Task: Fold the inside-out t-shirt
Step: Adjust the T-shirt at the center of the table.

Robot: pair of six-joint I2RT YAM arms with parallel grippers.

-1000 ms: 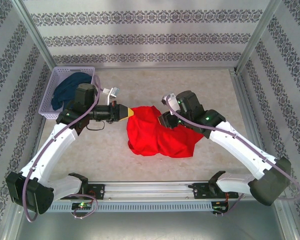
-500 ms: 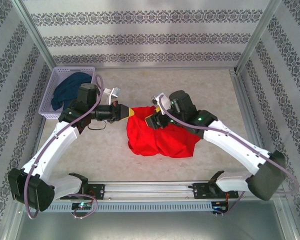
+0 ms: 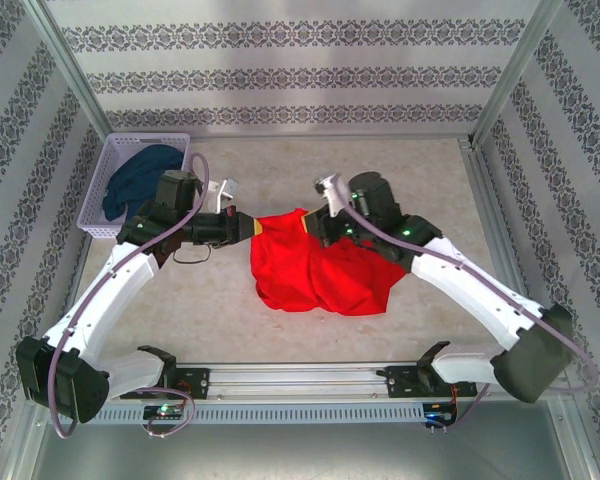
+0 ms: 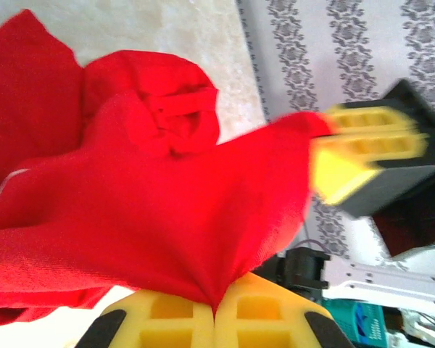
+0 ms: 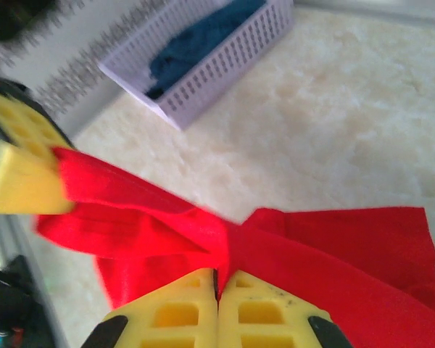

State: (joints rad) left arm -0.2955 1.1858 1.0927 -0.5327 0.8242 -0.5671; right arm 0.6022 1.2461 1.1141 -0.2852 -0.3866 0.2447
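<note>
Beige marbled tabletop (image 3: 420, 170) carries the bright red soft fabric t-shirt (image 3: 320, 275), crumpled at frame centre, its upper edge clamped by both left gripper (image 3: 247, 228) and right gripper (image 3: 309, 226); probably limp and light, best gripped at hems.

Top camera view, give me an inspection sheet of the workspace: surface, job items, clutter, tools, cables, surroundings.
Surface: pale marbled table, no spills seen.
Job's things: red t-shirt, bunched mid-table, far edge lifted and stretched between both tools.
Clutter: lavender basket at far left, holding a navy garment.
Tools: left tool shut on the shirt's edge; right tool shut on it too.
Cables: purple cable looped along each arm.
Surroundings: patterned walls, metal frame posts.
</note>
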